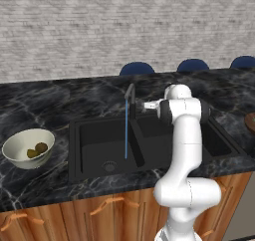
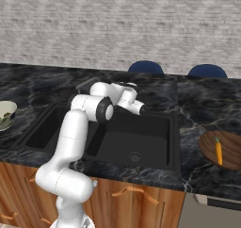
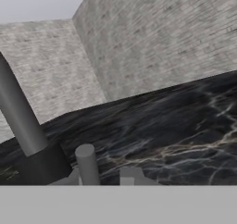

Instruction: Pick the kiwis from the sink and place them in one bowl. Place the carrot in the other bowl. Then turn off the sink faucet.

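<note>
while the thin blue water stream (image 1: 126,130) falls straight down into the left basin of the black sink (image 1: 89,170) in the left base view, the white arm (image 1: 184,150) rises from the lower right and bends over the sink's middle, its hand reaching left toward the dark faucet (image 1: 130,98). the faucet stands upright at the back rim of the sink, its long axis vertical, its top bending toward the basin. the gripper (image 1: 138,105) is just beside the spout; whether it touches cannot be told here. at the left, on the black marble counter (image 1: 45,103), the off-white bowl (image 1: 20,158) holds both kiwis (image 1: 37,150), the brown one touching the yellow-green one, which lies to its left.

in the right base view the arm comes up from the lower left and covers the faucet. the right basin shows its round drain (image 2: 135,157). at the far right the brown bowl (image 2: 210,148) holds the carrot (image 2: 219,150), which lies with its long axis running near to far, green end away from the camera and tip toward it. the off-white bowl's edge shows at the far left.

in the hand view the grey spout (image 3: 19,114) crosses the left side as a tilted column on a darker base. a short grey lever (image 3: 87,163) stands just beside it at the bottom. the jaws are open, and the lever can be seen between them.
</note>
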Available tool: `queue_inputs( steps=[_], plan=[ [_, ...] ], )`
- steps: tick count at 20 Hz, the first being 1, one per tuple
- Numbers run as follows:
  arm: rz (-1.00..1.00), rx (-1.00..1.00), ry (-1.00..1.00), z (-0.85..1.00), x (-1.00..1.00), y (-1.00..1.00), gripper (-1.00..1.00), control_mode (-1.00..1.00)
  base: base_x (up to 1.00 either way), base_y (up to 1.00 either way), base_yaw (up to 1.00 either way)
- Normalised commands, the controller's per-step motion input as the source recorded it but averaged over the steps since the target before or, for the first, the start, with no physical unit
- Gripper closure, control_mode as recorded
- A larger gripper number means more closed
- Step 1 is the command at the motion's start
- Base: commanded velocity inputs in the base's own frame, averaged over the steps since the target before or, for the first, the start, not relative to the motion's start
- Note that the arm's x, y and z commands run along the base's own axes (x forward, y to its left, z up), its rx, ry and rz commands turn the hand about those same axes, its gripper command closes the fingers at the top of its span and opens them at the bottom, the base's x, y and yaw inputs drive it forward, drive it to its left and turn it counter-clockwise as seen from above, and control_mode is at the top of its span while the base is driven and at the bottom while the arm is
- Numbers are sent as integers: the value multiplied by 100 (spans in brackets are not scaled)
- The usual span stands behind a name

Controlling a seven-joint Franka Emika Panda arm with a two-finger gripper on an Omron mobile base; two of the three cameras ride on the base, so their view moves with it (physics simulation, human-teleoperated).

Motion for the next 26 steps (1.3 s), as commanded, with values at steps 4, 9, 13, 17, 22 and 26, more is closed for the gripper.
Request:
queue_inputs(
  steps=[4, 9, 13, 17, 22, 26],
  plan=[
    [2, 0, 1, -5, 0, 41, 100, -100, 0, 0, 0],
    [3, 0, 5, -12, 11, 47, 100, -100, 0, 0, 0],
    [2, 0, 3, -19, 14, 58, 100, -100, 0, 0, 0],
    [0, 0, 1, -19, 5, 64, 100, -100, 0, 0, 0],
    [1, 0, 0, -29, 1, 85, 100, -100, 0, 0, 0],
    [3, 0, 0, -39, 0, 99, 100, -100, 0, 0, 0]
  ],
)
